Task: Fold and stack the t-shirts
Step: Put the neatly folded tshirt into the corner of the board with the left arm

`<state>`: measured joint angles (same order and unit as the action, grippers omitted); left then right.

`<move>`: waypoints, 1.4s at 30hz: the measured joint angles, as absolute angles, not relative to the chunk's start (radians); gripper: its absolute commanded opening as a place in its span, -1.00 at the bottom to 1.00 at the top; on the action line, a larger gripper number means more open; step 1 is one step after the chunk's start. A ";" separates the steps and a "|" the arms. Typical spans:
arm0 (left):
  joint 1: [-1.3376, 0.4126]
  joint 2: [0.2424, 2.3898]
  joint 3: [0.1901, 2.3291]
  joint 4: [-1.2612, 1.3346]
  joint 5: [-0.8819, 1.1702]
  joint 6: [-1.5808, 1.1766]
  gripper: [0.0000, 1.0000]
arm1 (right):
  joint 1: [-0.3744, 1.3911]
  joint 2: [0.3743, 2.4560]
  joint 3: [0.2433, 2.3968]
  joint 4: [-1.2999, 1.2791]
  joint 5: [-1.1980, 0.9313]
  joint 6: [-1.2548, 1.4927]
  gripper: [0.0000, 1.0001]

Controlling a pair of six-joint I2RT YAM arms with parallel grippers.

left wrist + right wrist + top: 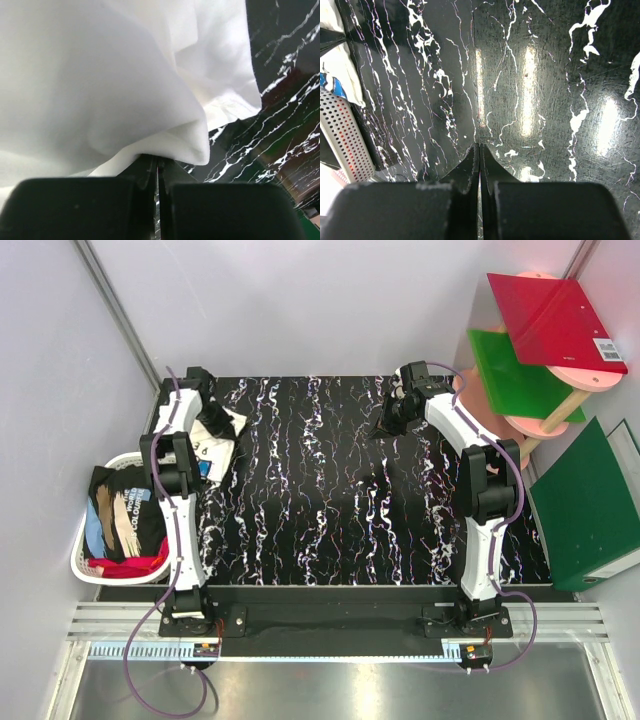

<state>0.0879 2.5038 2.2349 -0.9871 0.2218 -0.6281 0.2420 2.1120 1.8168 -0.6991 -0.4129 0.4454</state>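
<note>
With the left hand pressed together, pinches a fold of the cream-white t-shirt. Lies bunched at the far-left corner of the table, stretching lengthwise far-to-near along the left edge. Holds the right hand pressed together, empty, above bare table.

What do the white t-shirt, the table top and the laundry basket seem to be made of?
The white t-shirt: thin, soft, matte cloth; it falls in smooth folds. The table top: hard and glossy, black with white veins, perhaps marble-look laminate; it mirrors lamps. The laundry basket: likely white plastic, with punched holes.
</note>
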 measured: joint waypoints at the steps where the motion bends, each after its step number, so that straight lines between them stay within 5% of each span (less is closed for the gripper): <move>1: 0.095 2.504 2.236 -0.991 0.221 -0.625 -1.00 | 0.242 2.112 1.817 -0.699 -0.413 0.445 -1.00; 23: 0.207 2.503 2.238 -0.999 0.189 -0.602 -0.97 | 0.242 2.112 1.817 -0.701 -0.431 0.430 -1.00; 25: 0.207 2.498 2.238 -0.999 0.175 -0.594 -0.61 | 0.242 2.111 1.817 -0.701 -0.431 0.429 -1.00; 26: 0.207 2.495 2.238 -1.000 0.168 -0.588 -0.01 | 0.242 2.111 1.817 -0.701 -0.431 0.429 -1.00; 28: 0.207 2.484 2.238 -0.999 0.173 -0.574 0.52 | 0.242 2.111 1.817 -0.701 -0.432 0.429 -1.00; 29: 0.207 2.474 2.238 -0.995 0.181 -0.573 0.97 | 0.242 2.111 1.819 -0.702 -0.431 0.429 -1.00; 42: 0.118 2.053 2.094 -0.913 0.212 -0.501 0.98 | 0.242 2.111 1.838 -0.708 -0.431 0.430 -1.00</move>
